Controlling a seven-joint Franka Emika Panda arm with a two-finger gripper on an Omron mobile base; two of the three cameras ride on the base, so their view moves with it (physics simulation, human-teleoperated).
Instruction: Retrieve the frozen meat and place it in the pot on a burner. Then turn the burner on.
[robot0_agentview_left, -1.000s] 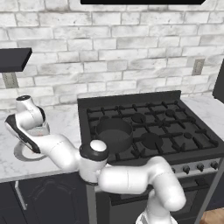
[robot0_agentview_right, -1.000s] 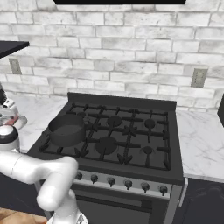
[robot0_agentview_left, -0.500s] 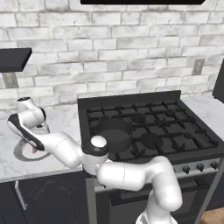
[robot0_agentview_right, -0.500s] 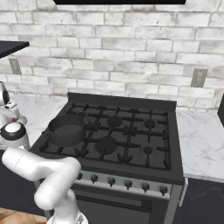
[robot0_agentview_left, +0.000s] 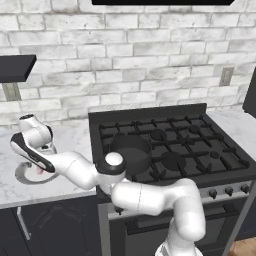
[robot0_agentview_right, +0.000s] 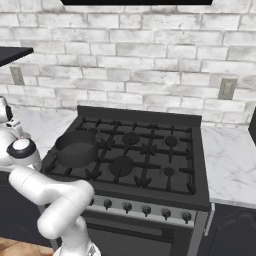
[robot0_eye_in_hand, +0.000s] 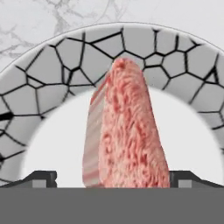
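The frozen meat (robot0_eye_in_hand: 127, 131), a small reddish-pink elongated slab with a paler striped side, is lying on the white centre of a shallow round dish with a grey crackle-patterned rim (robot0_eye_in_hand: 57, 65), and that dish is sitting on the white marble worktop (robot0_agentview_left: 75, 137) to the left of the black gas stove (robot0_agentview_left: 175, 145), towards the worktop's front edge. In the hand view the slab is sitting squarely between the two dark fingertips (robot0_eye_in_hand: 41, 177), which are standing wide apart at either side of its near end and gripping nothing; the two-finger gripper (robot0_eye_in_hand: 114, 180) is pointing straight down at it. The slab's long axis is running away from the camera, up the hand view, so it is lying across the line that joins the two tips, and the jaws are bracketing its narrow width rather than its length. That looks like the right alignment for closing on it, though I cannot tell whether the tips are already low enough to be level with the meat's sides. In the left base view a sliver of pink is showing on the dish beneath the white wrist. The round dark grey metal pot (robot0_agentview_left: 131, 150) with low straight walls is waiting on the front left burner of the stove, near the stove's left edge and well apart from the dish, to the arm's right
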